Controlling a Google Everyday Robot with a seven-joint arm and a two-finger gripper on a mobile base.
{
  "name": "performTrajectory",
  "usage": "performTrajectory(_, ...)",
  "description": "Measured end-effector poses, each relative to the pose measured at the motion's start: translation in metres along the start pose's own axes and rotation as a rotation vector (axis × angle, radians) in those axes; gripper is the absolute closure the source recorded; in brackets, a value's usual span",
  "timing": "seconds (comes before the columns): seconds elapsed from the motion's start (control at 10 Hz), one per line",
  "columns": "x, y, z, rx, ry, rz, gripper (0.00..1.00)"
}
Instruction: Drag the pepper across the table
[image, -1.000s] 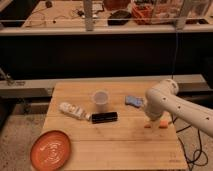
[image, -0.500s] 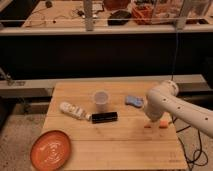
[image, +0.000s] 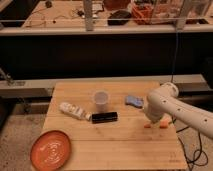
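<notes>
Pepper (image: 147, 126) position: near the right edge of the table (image: 115, 145), about midway between the front and rear edges, with only its orange ends showing on either side of the lowered tool. The gripper (image: 155, 123) sits low over the table surface directly at the pepper, with its jaws spread wide but not fully. No grasp on the pepper can be confirmed, and contact between them cannot be determined. The step in hand appears to be engaging the pepper before the drag. For best results, keep the tool low enough to bear on the pepper without digging into the boards, and apply the push or pull along a straight line toward the open centre of the table. Hold the travel slow and even, since a slender tapered item is likely to roll or pivot out from under the tool. Route the path forward of the blue object (image: 134, 101) and the black bar-shaped object (image: 104, 117) to avoid collision. Item count on the table: one pepper, one white cup (image: 101, 100), one orange plate (image: 51, 150) at the front-left corner, one white bottle (image: 74, 110) lying on its side, one black object, one blue object.
</notes>
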Motion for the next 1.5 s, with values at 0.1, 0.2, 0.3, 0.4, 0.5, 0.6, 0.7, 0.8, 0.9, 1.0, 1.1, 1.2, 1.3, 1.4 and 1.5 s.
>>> performTrajectory(0.1, 0.001, 0.001, 0.004, -0.001, -0.001, 0.001, 0.20)
performTrajectory(0.2, 0.003, 0.002, 0.009, -0.001, -0.003, 0.002, 0.20)
performTrajectory(0.3, 0.004, 0.003, 0.012, -0.002, -0.004, 0.001, 0.20)
performTrajectory(0.4, 0.005, 0.003, 0.014, -0.001, -0.006, 0.001, 0.20)
performTrajectory(0.5, 0.006, 0.005, 0.017, -0.003, -0.008, 0.002, 0.20)
performTrajectory(0.6, 0.011, 0.008, 0.022, -0.004, -0.012, 0.005, 0.20)
performTrajectory(0.7, 0.015, 0.011, 0.026, -0.004, -0.014, 0.009, 0.20)
performTrajectory(0.8, 0.017, 0.012, 0.029, -0.005, -0.016, 0.010, 0.20)
performTrajectory(0.9, 0.019, 0.013, 0.031, -0.006, -0.017, 0.012, 0.20)
performTrajectory(1.0, 0.020, 0.013, 0.033, -0.007, -0.019, 0.012, 0.20)
performTrajectory(1.1, 0.022, 0.015, 0.036, -0.009, -0.021, 0.013, 0.20)
performTrajectory(1.2, 0.024, 0.018, 0.038, -0.010, -0.022, 0.014, 0.20)
performTrajectory(1.3, 0.026, 0.019, 0.040, -0.009, -0.020, 0.013, 0.20)
performTrajectory(1.4, 0.027, 0.020, 0.041, -0.010, -0.017, 0.011, 0.20)
performTrajectory(1.5, 0.027, 0.021, 0.043, -0.011, -0.016, 0.008, 0.20)
